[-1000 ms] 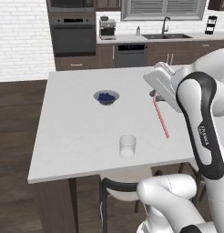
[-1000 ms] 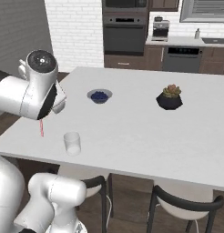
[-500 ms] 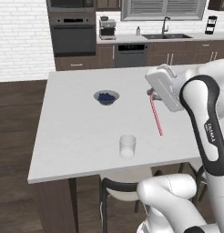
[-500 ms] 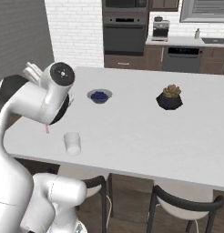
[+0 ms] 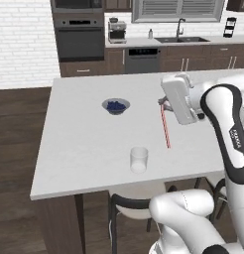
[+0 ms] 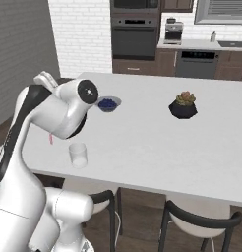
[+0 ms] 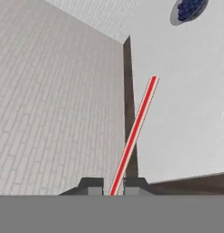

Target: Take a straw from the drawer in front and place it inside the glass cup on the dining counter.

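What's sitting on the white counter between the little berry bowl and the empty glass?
Nothing: in the left base view, bare white dining counter separates the berry bowl from the glass cup.

Flat, even, bright rendered lighting is seen throughout, soft shadows only under the glass cup [image 5: 139, 159], slight low-res softness, no glare or edge distortion.

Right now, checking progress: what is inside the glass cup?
The glass cup looks empty. The straw is outside it, gripped in the pincer above the dining counter.
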